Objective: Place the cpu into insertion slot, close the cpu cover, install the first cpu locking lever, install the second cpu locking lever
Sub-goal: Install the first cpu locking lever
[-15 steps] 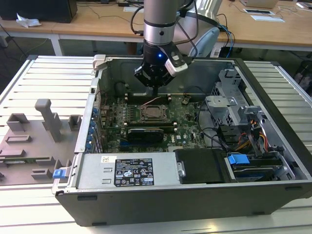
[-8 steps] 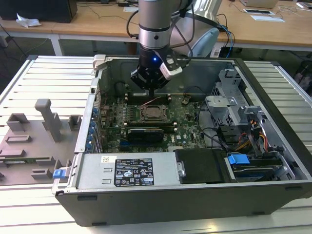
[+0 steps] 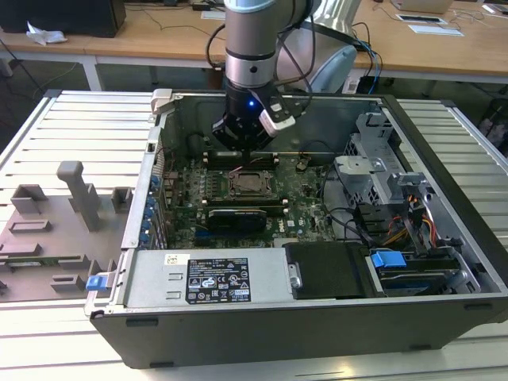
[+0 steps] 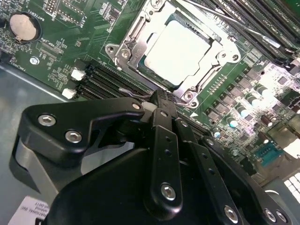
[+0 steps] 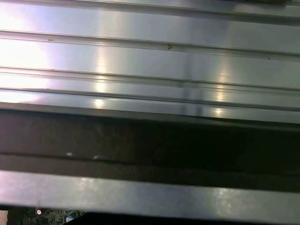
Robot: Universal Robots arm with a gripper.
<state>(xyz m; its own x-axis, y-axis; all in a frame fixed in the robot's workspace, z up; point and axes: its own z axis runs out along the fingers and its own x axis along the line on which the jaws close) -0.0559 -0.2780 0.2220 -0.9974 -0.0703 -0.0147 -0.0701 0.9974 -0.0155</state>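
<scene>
Cpu (image 4: 180,49) sat in the insertion slot (image 3: 232,185), with the cpu cover (image 4: 125,52) down around it. Pincer (image 4: 161,101) was narrow, its tips together at the end of a wire locking lever (image 4: 129,92) just beside the socket. Whether it gripped the lever couldn't be told. The open computer case (image 3: 317,317) stood on the table (image 3: 79,127).

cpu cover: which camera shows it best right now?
The second wrist view: the cpu cover lies close up, framing the cpu. The exterior view shows the cpu cover as a small silver square on the motherboard, beneath the arm. The first wrist view faces ribbed metal.
</scene>
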